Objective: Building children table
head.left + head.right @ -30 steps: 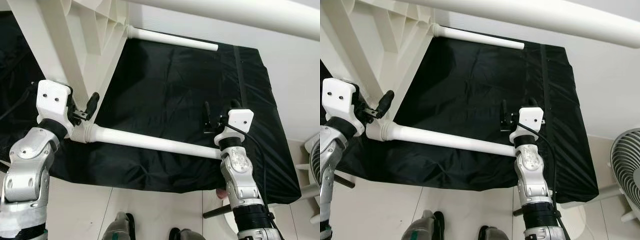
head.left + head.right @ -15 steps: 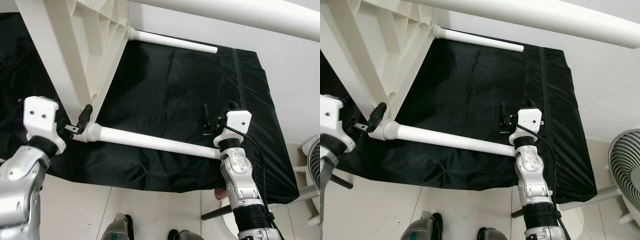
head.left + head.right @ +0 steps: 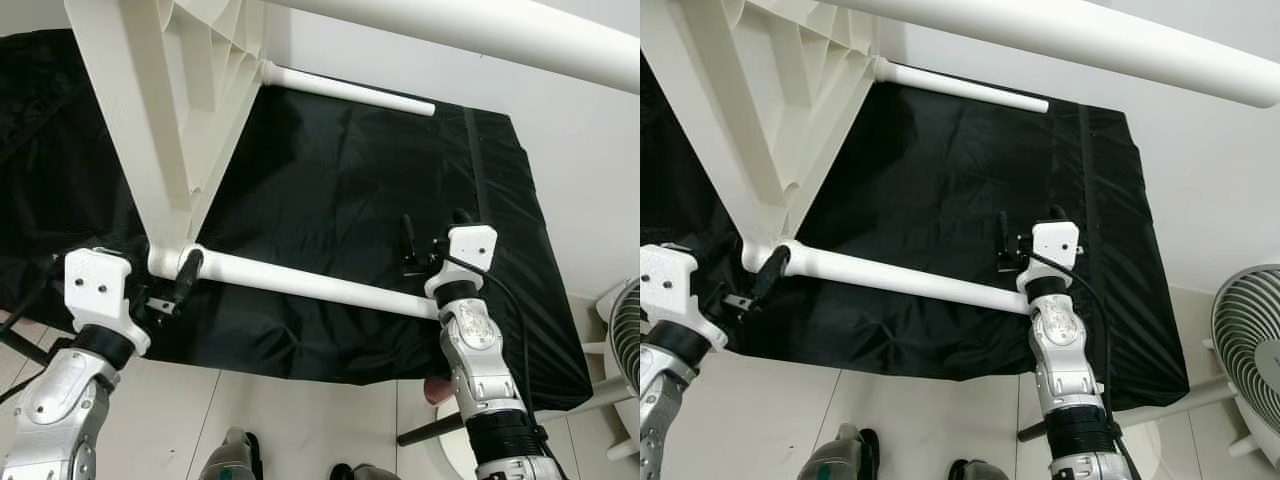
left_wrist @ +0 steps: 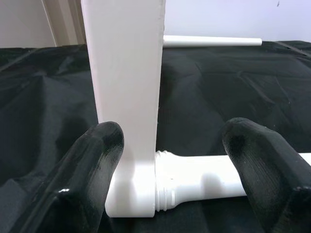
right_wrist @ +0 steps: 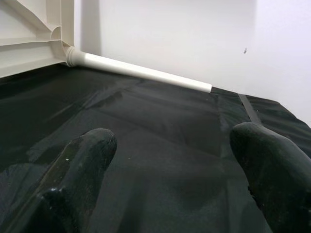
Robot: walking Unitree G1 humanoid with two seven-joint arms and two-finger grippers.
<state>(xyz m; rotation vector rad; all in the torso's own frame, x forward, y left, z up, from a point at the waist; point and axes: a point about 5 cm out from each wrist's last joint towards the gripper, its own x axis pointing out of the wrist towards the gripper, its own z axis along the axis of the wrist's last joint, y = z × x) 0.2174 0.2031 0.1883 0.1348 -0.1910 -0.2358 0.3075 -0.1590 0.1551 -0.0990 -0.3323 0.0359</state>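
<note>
The white plastic tabletop (image 3: 170,110) stands on edge on a black cloth (image 3: 340,190). A white leg (image 3: 310,285) is plugged into its near corner and lies across the cloth; its collar (image 4: 167,187) shows in the left wrist view. My left gripper (image 3: 172,288) is open at that corner, with its fingers (image 4: 104,145) on either side of the tabletop's edge and the collar. My right gripper (image 3: 430,238) is open just above the leg's free end, with only cloth between its fingers (image 5: 92,145). A second leg (image 3: 350,88) juts from the far corner and a third (image 3: 480,30) crosses overhead.
The black cloth ends in a front edge (image 3: 300,365) over pale floor tiles. A white wall (image 3: 580,150) lies behind and to the right. A fan (image 3: 1250,340) stands at the right. A dark rod (image 3: 430,432) pokes out below the cloth near my right arm.
My left arm has dropped lower and come toward the cloth's front edge, its fingers now at the leg's socket corner. The view has shifted a little. The right gripper has hardly moved.
</note>
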